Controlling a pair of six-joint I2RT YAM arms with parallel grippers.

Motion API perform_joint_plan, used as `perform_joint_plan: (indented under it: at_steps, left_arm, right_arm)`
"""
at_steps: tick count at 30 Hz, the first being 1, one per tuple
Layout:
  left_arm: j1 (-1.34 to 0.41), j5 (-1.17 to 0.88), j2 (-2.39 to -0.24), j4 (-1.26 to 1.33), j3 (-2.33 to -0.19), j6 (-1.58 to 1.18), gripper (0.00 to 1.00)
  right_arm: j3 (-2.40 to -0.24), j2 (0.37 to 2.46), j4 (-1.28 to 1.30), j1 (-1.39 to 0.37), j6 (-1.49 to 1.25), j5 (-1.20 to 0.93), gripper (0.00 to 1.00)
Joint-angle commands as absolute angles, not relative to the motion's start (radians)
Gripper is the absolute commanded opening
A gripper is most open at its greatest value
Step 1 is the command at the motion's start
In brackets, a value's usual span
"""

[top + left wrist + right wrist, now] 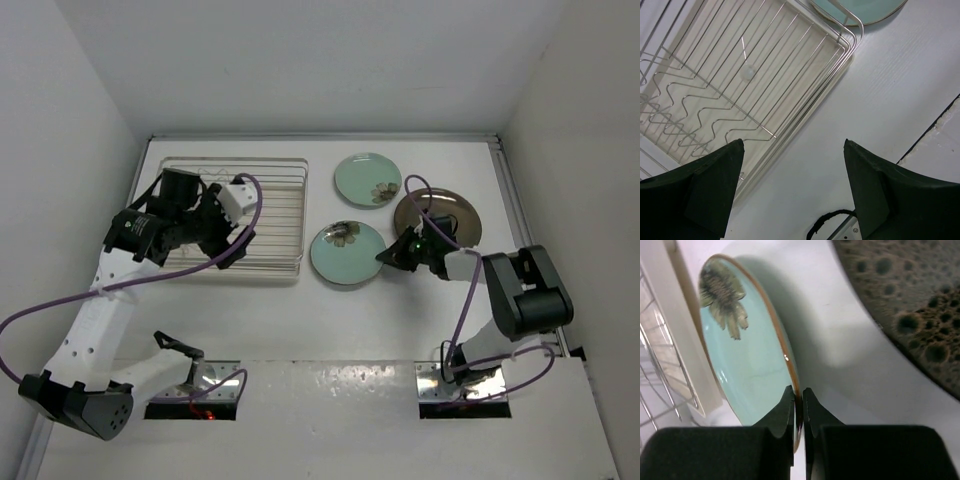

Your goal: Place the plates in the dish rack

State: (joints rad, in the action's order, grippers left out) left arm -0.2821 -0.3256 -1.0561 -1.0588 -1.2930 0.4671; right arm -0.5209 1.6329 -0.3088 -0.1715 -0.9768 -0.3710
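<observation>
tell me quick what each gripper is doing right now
left gripper: open, holding nothing, over the dish rack edge.
right gripper: shut on the rim of the nearer mint-green plate.

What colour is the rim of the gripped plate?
Thin orange-brown, on a pale mint plate; clearest in right wrist view.
</observation>
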Motion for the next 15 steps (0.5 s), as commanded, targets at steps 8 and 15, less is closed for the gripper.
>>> perform_joint_plan:
  at_steps: [8,15]
  left_arm:
    - [-0.377,-0.437,-1.238,-0.98,-1.514,0.546,0.97]
    - [-0.606,-0.469,-1.584,-0.939,-1.805,0.613,0.99]
  right_arm:
    - [-0.834,1.175,0.161,-0.259,-0.226,-0.285,0.0]
    - [-0.868,1.075,0.212,-0.268,-0.066,-0.402,0.0]
